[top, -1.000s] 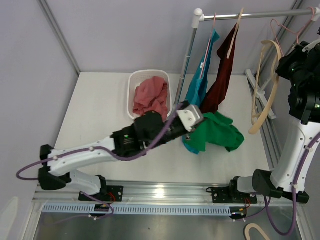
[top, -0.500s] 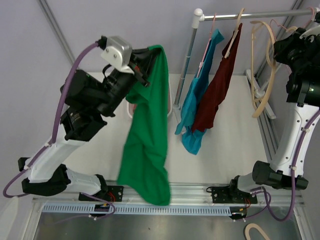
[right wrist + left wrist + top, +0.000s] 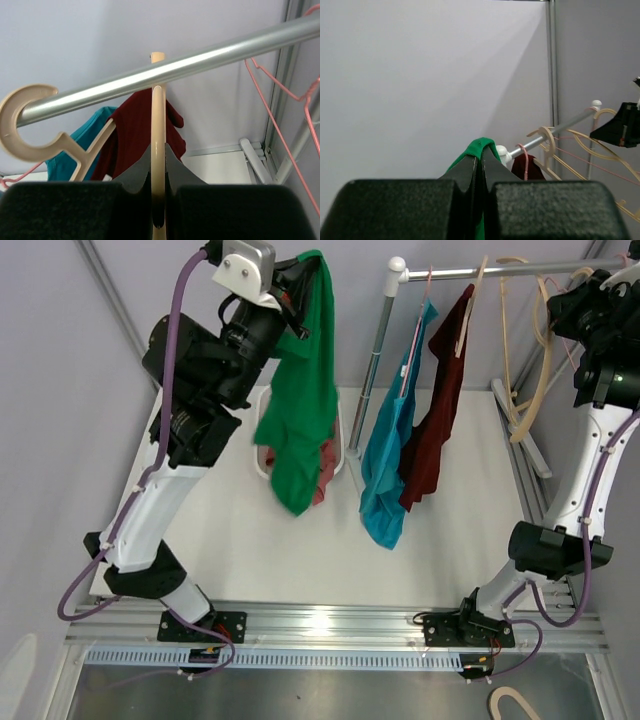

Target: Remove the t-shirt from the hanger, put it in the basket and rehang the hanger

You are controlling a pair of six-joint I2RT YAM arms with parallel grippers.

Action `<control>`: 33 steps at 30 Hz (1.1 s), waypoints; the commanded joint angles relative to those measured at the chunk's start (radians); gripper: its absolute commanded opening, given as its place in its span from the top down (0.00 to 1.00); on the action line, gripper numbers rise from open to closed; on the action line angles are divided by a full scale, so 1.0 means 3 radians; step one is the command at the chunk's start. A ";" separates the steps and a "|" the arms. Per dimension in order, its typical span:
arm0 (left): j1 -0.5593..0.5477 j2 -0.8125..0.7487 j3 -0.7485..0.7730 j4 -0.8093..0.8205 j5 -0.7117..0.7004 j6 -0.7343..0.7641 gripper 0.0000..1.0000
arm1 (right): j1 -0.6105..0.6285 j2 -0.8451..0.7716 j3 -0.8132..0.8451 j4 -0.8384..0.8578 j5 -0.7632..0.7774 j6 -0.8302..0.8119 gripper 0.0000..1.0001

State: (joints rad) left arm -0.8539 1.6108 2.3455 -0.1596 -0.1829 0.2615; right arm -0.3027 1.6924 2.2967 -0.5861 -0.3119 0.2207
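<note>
**Top view.** Left gripper (image 3: pixel 306 270), raised high, is clamping the green t-shirt (image 3: pixel 305 390), which is hanging below it over the white basket (image 3: pixel 343 445). Right gripper (image 3: pixel 572 310) is gripping the beige hanger (image 3: pixel 518 432) beside the rail (image 3: pixel 480 270).

place: lab test cell | cues: plain panel walls (image 3: pixel 60 390), aluminium rail (image 3: pixel 330 625), white table (image 3: pixel 430 550)

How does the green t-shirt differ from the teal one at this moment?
The green t-shirt hangs from the shut left gripper, off any hanger; the teal t-shirt hangs on a pink hanger on the rail. The green one dangles above the basket, the teal one beside it. Both hang limp.
</note>
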 commanded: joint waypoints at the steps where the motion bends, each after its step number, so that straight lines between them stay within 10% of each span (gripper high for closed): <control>1: 0.0192 -0.0005 0.0169 0.0419 0.0262 -0.0043 0.99 | -0.0024 0.0126 0.0275 0.0317 -0.0111 0.0072 1.00; 33: 0.1471 0.0628 -0.0624 0.1268 0.0487 -0.0688 0.99 | 0.0273 0.0990 0.0694 0.0967 0.0201 -0.0102 1.00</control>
State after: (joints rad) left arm -0.4244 1.8080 2.1452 0.1196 -0.0532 0.0891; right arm -0.2298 1.9842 2.4390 -0.3618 -0.2703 0.2050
